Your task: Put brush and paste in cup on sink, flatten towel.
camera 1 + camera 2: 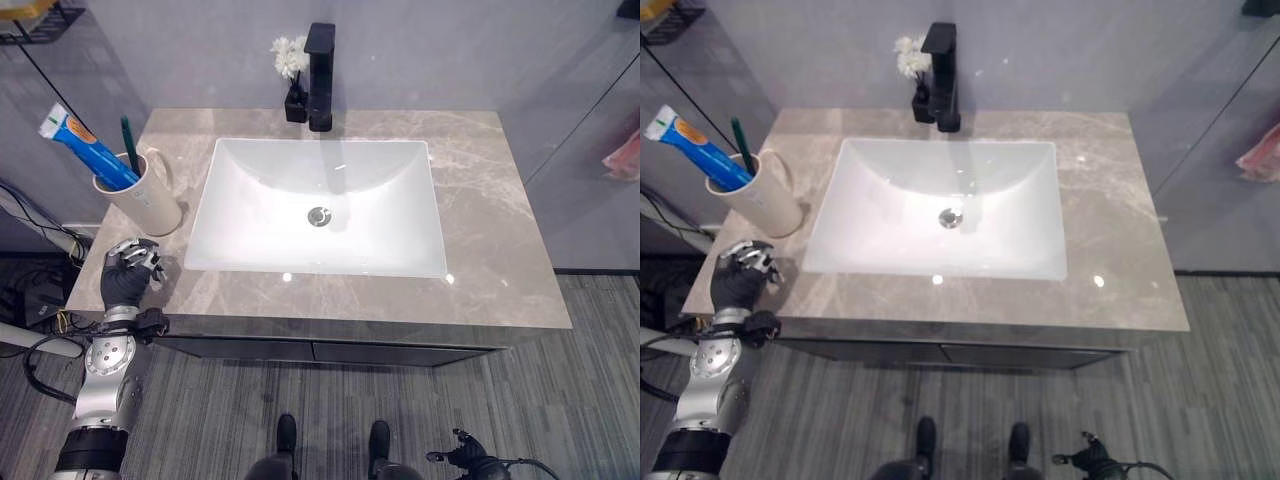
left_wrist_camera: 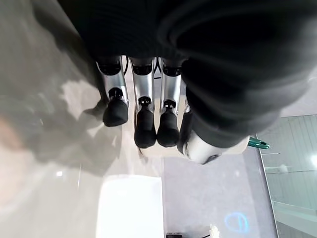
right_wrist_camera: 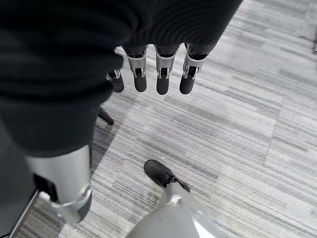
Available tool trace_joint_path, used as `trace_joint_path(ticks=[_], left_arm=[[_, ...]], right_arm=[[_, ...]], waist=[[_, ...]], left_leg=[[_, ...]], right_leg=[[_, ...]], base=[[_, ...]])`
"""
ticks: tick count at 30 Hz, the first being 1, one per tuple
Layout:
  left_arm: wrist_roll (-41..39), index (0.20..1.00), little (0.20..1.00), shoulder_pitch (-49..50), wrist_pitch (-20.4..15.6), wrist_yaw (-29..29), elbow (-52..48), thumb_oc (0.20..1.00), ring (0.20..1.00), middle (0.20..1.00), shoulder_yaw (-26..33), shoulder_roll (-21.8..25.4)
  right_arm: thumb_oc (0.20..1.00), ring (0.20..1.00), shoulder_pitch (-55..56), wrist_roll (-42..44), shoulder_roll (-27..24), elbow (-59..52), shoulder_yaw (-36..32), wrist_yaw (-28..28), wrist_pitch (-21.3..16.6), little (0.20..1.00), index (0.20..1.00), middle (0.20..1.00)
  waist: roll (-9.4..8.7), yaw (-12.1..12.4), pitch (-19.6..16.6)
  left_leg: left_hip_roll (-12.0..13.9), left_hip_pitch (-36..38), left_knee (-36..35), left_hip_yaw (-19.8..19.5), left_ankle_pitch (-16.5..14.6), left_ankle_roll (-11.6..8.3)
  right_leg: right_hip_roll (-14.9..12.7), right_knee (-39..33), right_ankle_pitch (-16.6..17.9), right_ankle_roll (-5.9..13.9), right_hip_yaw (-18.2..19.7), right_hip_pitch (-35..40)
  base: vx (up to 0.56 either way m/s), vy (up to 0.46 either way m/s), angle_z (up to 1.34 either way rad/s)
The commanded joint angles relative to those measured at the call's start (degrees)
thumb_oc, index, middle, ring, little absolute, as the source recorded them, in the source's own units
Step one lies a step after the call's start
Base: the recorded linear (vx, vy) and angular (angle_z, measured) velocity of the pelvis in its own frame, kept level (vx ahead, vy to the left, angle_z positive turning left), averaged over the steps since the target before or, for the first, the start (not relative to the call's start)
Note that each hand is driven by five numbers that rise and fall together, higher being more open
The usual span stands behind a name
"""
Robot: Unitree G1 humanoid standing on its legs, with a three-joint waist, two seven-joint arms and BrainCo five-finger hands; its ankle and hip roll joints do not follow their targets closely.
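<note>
Two things already stand in the cream round cup with a handle (image 1: pixel 140 195) at nine o'clock of the white sink bowl (image 1: pixel 320 205): the blue paste tube (image 1: pixel 85 150) and the green brush (image 1: pixel 128 145). Just under the cup, at six o'clock, the left hand (image 1: pixel 130 270) hangs with curled fingers, holding nothing.

Its wrist view shows curled fingertips (image 2: pixel 144 131) over the grey marble counter (image 2: pixel 44 163).

By the striped floor, the right hand (image 3: pixel 158 74) hangs loose and empty. I see no towel; look around first.

Black faucet (image 1: pixel 320 75) behind basin; white flowers (image 1: pixel 291 57) beside it.
</note>
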Motion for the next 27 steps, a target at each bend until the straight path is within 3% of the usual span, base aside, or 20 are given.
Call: trace_joint_path(ticks=[1,9,16,27], left_arm=[[-6.3,0.2,0.2,-7.4,-3.5,1.2,3.4,0.2,0.2,0.2,-0.4,4.3],[-7.2,0.2,0.2,-13.2,-4.5,3.8,8.6,0.2,0.2,0.2,-0.4,7.6],[-7.4,0.2,0.2,-19.7,-5.1,6.0,12.7,0.2,0.2,0.2,-3.1,7.6],[-8.8,0.2,0.2,-31.4,-4.6,7.4,24.5,0.2,0.2,0.2,-7.5,11.4]], right_arm=[[1.0,1.0,-3.4,-0.4,-1.7,-0.9,2.6,-1.5,0.2,1.0,1.0,1.0],[1.0,1.0,-4.5,-0.5,-1.6,-2.5,4.6,-1.7,0.2,1.0,1.0,1.0],[1.0,1.0,-5.3,0.3,-1.1,-3.4,5.5,-2.5,0.0,1.0,1.0,1.0],[1.0,1.0,-6.3,0.6,-1.2,-5.9,8.1,-2.5,-0.4,1.0,1.0,1.0]], waist=[[-1.89,-0.5,1.6],[-2.7,-1.0,2.4],[-2.81,-1.8,3.2],[-2.85,-3.5,3.0]], left_leg=[[-2.2,-0.3,0.2,0.5,-2.0,0.86],[-1.7,-1.6,0.2,0.8,-1.8,0.54],[-1.6,-2.2,0.2,0.8,-1.7,0.39],[-1.0,-2.1,0.2,2.3,-2.2,0.15]], right_leg=[[-4.4,0.0,4.2,3.75,-0.4,0.4],[-4.1,0.0,4.2,3.77,0.0,-1.2],[-3.9,0.0,4.0,3.74,-0.1,-1.8],[-3.5,0.0,4.3,3.87,1.5,-3.2]], base=[[0.0,0.0,0.0],[0.01,0.001,-0.08],[0.0,-0.001,0.01],[0.0,0.001,-0.04]])
